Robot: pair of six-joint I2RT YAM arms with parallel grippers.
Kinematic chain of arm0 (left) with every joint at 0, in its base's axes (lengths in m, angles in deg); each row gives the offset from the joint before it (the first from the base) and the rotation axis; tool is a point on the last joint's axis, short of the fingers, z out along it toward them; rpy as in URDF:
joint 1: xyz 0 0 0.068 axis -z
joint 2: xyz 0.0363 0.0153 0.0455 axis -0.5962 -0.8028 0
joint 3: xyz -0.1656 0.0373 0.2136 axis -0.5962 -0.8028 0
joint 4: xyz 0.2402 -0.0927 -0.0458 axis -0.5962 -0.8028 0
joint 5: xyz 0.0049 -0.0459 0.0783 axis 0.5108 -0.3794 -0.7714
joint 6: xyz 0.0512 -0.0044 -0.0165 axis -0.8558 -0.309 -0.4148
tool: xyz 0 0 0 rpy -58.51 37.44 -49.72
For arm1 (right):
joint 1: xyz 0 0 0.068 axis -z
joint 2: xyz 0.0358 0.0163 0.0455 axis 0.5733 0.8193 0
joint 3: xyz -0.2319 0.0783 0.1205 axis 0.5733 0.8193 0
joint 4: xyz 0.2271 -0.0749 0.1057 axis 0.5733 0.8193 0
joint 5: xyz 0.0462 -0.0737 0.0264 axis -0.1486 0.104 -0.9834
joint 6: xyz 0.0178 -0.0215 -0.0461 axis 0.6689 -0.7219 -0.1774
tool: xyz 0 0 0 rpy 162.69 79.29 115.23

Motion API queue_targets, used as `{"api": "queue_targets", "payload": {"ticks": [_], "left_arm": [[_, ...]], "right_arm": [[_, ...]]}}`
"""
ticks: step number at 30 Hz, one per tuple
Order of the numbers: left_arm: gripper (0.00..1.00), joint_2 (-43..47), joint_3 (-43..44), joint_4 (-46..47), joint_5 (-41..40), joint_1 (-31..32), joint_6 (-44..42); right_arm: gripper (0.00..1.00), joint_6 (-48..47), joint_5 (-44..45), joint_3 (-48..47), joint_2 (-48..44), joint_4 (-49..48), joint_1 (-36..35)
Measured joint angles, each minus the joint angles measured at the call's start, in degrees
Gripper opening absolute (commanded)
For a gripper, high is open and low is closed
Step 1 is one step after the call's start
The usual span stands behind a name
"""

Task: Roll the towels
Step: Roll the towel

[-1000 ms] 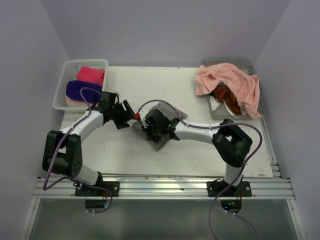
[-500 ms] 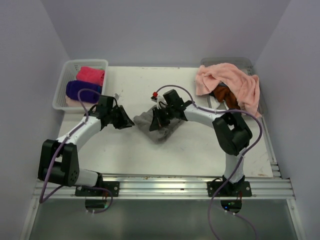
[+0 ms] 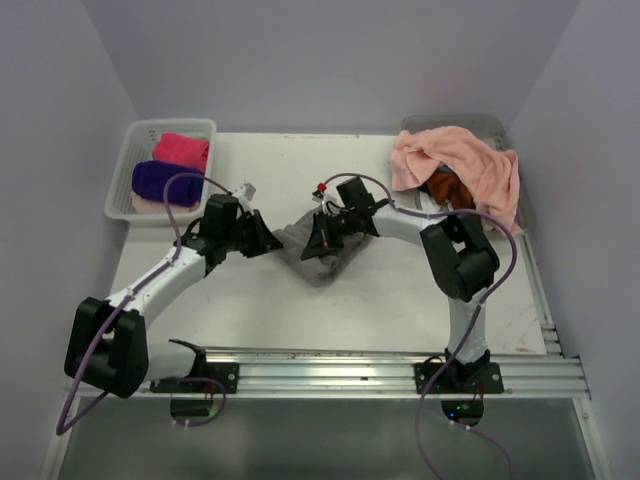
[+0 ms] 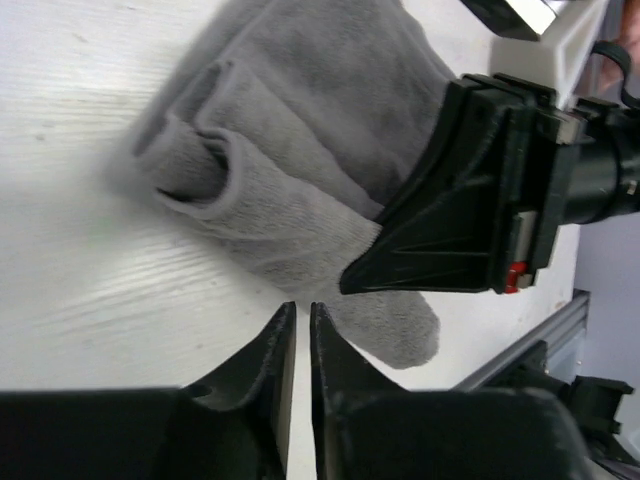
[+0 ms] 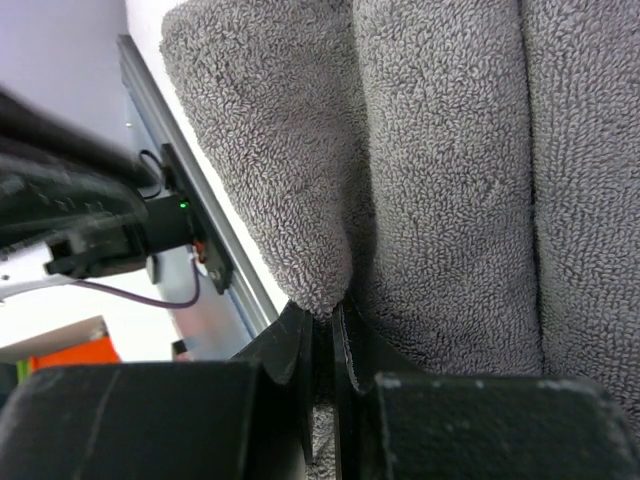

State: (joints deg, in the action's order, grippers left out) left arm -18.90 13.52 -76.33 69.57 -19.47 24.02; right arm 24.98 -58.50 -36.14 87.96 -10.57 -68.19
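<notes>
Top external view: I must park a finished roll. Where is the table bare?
Bare: the rear strip between white basket and grey tray; the near strip between grey towel and rail. Crowded: the middle, around that towel.

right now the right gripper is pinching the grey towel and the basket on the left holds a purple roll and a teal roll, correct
Not quite: there is no teal roll. The top view shows the basket on the left holding the purple roll and a hot pink roll. The right gripper does pinch the grey towel.
</notes>
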Motion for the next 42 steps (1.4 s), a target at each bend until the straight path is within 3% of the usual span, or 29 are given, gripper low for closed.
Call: {"api": "queue_targets", "payload": {"ticks": [2,25,29,33,38,42], "left_arm": [[0.00,-0.9,0.7,1.1,0.9,1.9,-0.4],[0.00,-22.8,7.8,15.4,6.7,4.1,0.0],[0.00,-26.5,9.2,16.4,7.7,4.2,0.8],[0.00,-28.9,10.0,16.3,7.6,4.3,0.9],[0.00,-30.3,11.3,15.9,7.6,4.3,0.9],[0.00,-31.1,12.0,15.9,7.7,4.3,0.9]], "right_arm": [[0.00,1.1,-1.0,0.0,0.1,-0.6,0.5],[0.00,9.1,-5.4,2.4,1.9,-7.9,3.4],[0.39,8.1,-2.6,2.4,1.9,-6.1,3.6],[0.55,5.6,2.4,2.7,-0.5,-1.9,3.5],[0.51,0.8,15.2,3.9,-11.0,5.3,1.8],[0.28,-3.5,27.7,3.9,-19.2,8.6,-3.6]]}}
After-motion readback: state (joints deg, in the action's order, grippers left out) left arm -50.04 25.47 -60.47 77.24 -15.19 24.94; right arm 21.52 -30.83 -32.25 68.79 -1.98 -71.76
